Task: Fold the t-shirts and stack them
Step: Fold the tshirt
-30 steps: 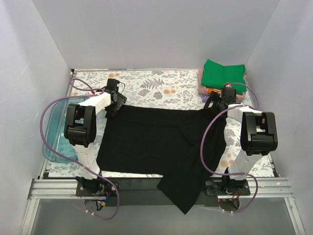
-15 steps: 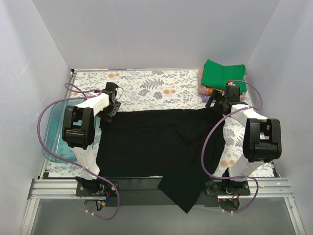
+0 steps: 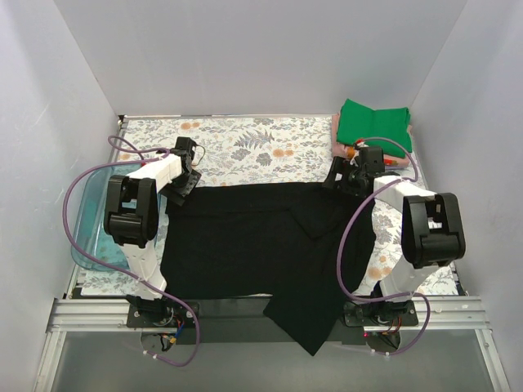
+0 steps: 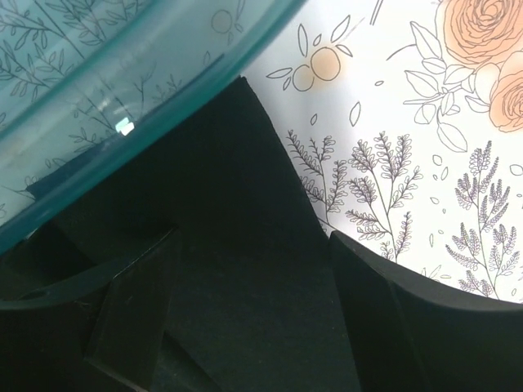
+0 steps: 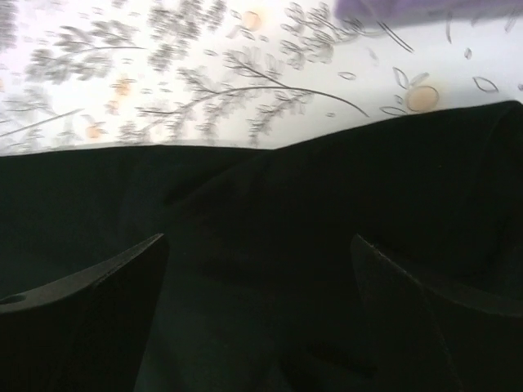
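Observation:
The black t-shirt (image 3: 261, 237) lies spread on the flowered table, with one part hanging over the front edge. My left gripper (image 3: 181, 181) is at its back left corner. In the left wrist view the gripper (image 4: 249, 327) is open, and the black cloth (image 4: 229, 188) lies between the fingers. My right gripper (image 3: 341, 178) is over the shirt's back right edge. In the right wrist view it (image 5: 257, 318) is open above the black cloth (image 5: 327, 204). A folded green shirt (image 3: 374, 122) tops a stack at the back right, with pink, orange and lavender edges (image 3: 343, 149) under it.
The teal tray (image 3: 90, 220) sits at the left edge of the table, close to my left gripper, and its rim fills the upper left of the left wrist view (image 4: 98, 73). A lavender edge (image 5: 409, 8) shows at the top of the right wrist view. White walls enclose the table.
My right gripper has moved left from beside the stack to over the shirt's back right edge. My left gripper has shifted a little forward and left, and the shirt's left corner now lies further left.

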You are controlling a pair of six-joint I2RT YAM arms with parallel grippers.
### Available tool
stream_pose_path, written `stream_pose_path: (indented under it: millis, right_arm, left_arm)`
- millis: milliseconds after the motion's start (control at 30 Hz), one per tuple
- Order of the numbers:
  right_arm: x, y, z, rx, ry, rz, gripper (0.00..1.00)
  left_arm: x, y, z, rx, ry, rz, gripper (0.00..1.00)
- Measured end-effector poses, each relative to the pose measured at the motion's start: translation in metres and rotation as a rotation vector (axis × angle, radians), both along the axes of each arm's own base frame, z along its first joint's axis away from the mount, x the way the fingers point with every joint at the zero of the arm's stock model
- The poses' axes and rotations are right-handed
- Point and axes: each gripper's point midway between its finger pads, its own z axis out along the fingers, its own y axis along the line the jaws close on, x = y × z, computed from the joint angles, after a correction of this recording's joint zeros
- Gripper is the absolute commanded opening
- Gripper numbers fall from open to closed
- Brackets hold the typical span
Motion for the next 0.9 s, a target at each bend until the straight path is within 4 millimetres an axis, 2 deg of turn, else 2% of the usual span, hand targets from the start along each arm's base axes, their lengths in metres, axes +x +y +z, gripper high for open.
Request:
stream_pose_path:
  millis: [100,200,333,467,600,800,900]
  right_arm:
    - [-0.002,-0.007,-0.023,-0.036,0.055,-0.027,0.98]
    - [0.007,-0.013,-0.025,-0.069,0.044,-0.050,0.98]
    - [0.031,-0.017,-0.026,-0.100,0.020,-0.062,0.98]
    - [0.053,-0.017,-0.025,-0.110,-0.018,-0.067,0.98]
    - [0.061,-0.018,-0.024,-0.126,-0.032,-0.061,0.98]
    - [0.061,-0.018,-0.020,-0.129,-0.038,-0.030,0.98]
    - [0.056,-0.015,-0.003,-0.112,-0.054,-0.009,0.98]
  left_arm:
    - [0.002,0.001,-0.002,0.004,-0.001,-0.010,0.72]
    - [0.003,0.001,-0.002,0.006,0.000,-0.018,0.72]
    - [0.011,0.003,-0.003,0.001,-0.001,-0.032,0.72]
    - [0.031,0.005,-0.002,0.004,-0.026,-0.032,0.72]
    - [0.057,0.006,0.000,0.017,-0.052,-0.038,0.72]
    - [0.092,0.004,0.004,0.021,-0.093,-0.068,0.72]
    - [0.095,-0.001,0.007,-0.007,-0.100,-0.104,0.72]
